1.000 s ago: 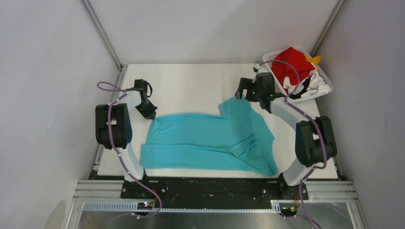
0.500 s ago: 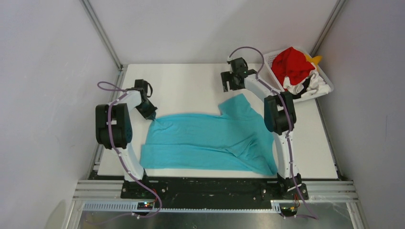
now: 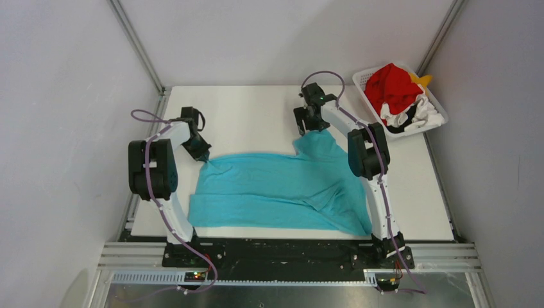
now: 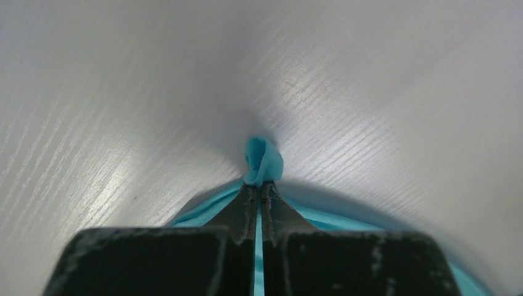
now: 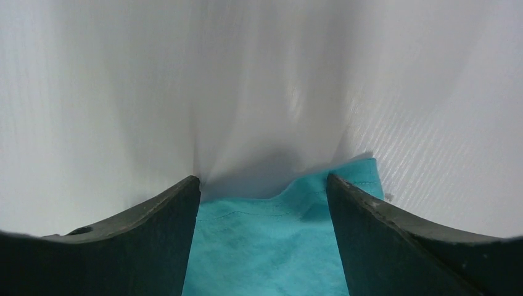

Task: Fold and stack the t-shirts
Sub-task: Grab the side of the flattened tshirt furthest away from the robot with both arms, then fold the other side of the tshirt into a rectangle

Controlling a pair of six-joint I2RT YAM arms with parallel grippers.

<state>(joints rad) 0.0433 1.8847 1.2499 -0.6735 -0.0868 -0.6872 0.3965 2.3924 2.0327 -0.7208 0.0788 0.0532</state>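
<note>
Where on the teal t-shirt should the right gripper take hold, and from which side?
Take the far right corner of the teal t-shirt, coming down from above on its far side. That hem lies flat on the table, jutting away from the body, already between the right gripper's open fingers. The left gripper is shut on the opposite corner, so pulling should likely spread it.

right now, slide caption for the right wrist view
Open right gripper over the teal t-shirt edge on the white table
</note>
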